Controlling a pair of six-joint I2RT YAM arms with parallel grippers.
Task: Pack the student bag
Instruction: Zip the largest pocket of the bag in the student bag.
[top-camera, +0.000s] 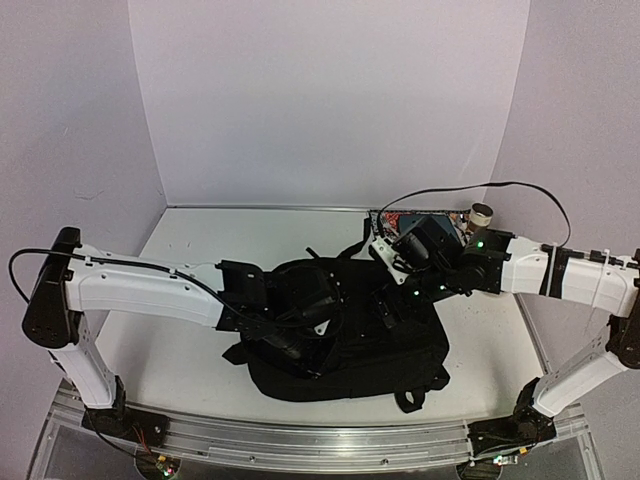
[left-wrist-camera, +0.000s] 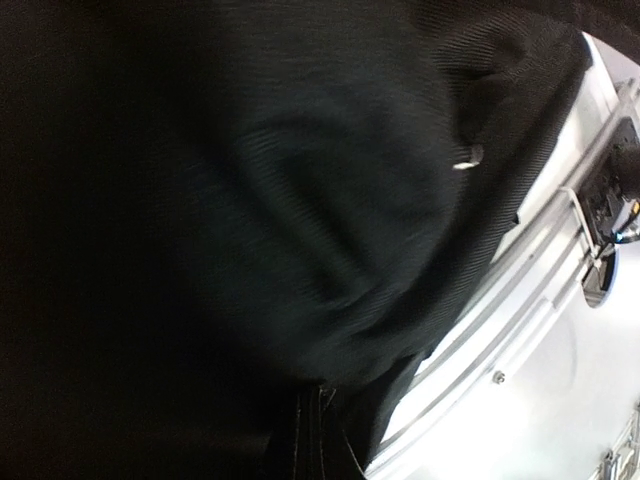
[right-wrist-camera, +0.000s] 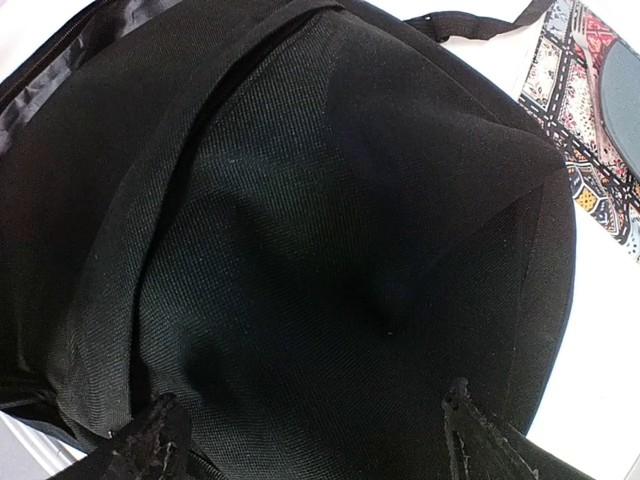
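Left part of the white bench (top-camera: 170, 300) is bare out to its left and far edges, so there's loads of room there. The large soft black fabric backpack (top-camera: 350, 350) sits mid-bench, close to the near edge. The left gripper (top-camera: 300, 340) is buried in its left end with fingers closed, can't tell if they've got fabric. The right gripper (right-wrist-camera: 315, 440) hangs spread wide just above the backpack's far right side, near a flat colourful patterned item (right-wrist-camera: 585, 150) at the far edge.

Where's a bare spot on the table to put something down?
Bare table lies at the far left, between the back wall and the left arm. A smaller strip runs right of the student bag, before the table's edge. The far right corner is crowded: patterned placemat, tan roll, right arm.
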